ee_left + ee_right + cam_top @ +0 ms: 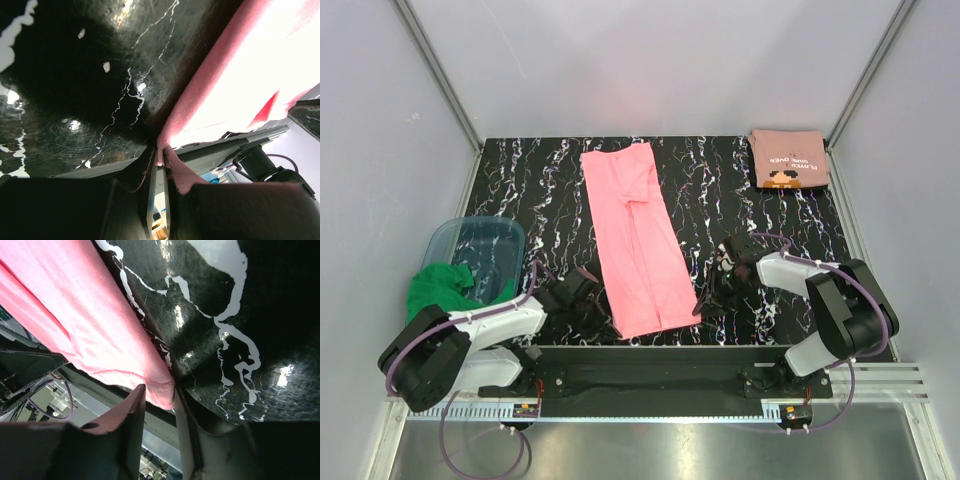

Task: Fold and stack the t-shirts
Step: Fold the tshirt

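The bright pink t-shirt (638,240) lies folded into a long strip down the middle of the black marbled table (540,190). My left gripper (592,305) is at the strip's near left corner. In the left wrist view it (161,156) is shut on the pink hem (210,95). My right gripper (712,290) is at the near right corner. In the right wrist view it (160,396) is closing on a thick pink corner (100,325). The brown t-shirt (788,160) with white lettering lies folded at the back right.
A clear plastic bin (485,240) stands at the left with a green cloth (440,285) hanging over its near rim. Grey walls and metal posts enclose the table. The table's front edge runs just on the near side of both grippers.
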